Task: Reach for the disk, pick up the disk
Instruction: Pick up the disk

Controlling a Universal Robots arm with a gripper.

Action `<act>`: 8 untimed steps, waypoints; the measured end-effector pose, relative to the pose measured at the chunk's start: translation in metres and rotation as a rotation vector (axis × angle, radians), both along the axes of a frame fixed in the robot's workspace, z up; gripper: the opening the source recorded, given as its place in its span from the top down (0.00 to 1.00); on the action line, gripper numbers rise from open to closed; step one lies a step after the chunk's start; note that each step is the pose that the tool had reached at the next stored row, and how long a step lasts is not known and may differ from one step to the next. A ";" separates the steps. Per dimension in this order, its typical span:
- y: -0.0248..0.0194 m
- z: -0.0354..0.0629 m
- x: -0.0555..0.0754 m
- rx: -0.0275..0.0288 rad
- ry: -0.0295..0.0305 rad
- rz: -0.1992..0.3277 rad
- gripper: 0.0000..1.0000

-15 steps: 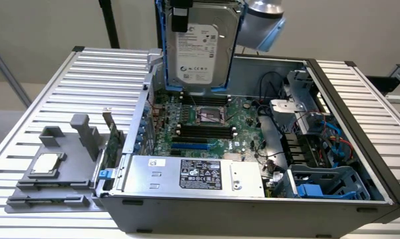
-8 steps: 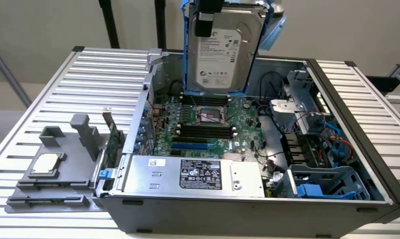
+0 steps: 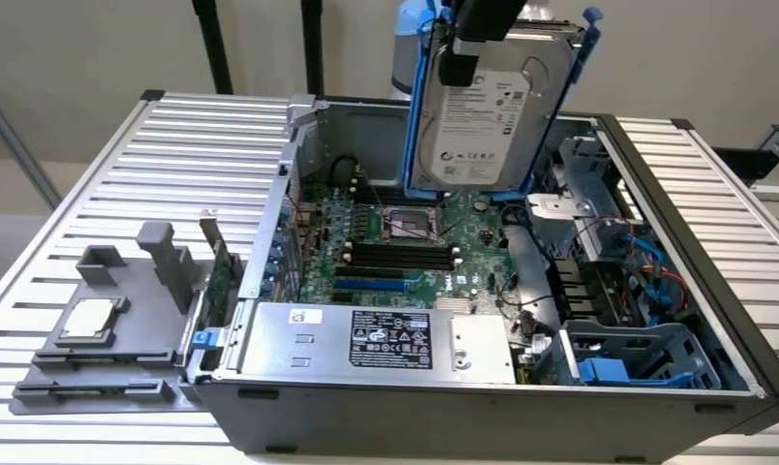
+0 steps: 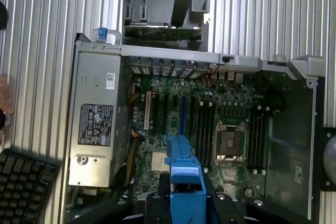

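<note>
The disk [image 3: 482, 121], a silver-grey hard drive with a white label and bright blue rails, hangs upright in the air over the back of the open computer case [image 3: 700, 291]. My gripper [image 3: 471, 44] comes down from above and is shut on the disk's upper edge, with a black finger [image 3: 457, 66] lying over the label side. In the wrist view, the blue rail of the disk [image 4: 183, 174] sits clamped in my gripper [image 4: 185, 205], far above the motherboard [image 4: 210, 124].
Inside the case lie the motherboard [image 3: 389, 242], a silver power supply with a black label [image 3: 377, 339] and a blue drive cage [image 3: 629, 358]. A grey tray [image 3: 106, 368] holds a small CPU chip [image 3: 90, 318]. A keyboard [image 4: 21, 187] and a hand [image 4: 4, 98] are beside the case.
</note>
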State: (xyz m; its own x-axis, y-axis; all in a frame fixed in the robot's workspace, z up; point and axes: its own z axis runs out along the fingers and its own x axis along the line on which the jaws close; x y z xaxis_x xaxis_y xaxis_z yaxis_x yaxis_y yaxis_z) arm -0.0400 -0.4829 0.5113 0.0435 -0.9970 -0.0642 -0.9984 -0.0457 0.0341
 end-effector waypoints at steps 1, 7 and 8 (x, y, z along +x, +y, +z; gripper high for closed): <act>-0.0015 -0.0002 0.005 -0.0001 0.0000 0.000 0.67; -0.0105 -0.0013 0.032 0.0000 0.0000 0.000 0.67; -0.0121 -0.0014 0.037 0.0000 0.0000 0.000 0.67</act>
State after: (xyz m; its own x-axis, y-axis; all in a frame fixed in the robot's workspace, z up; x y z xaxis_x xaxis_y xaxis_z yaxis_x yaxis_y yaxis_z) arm -0.0034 -0.4949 0.5098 0.0436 -0.9970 -0.0642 -0.9984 -0.0459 0.0341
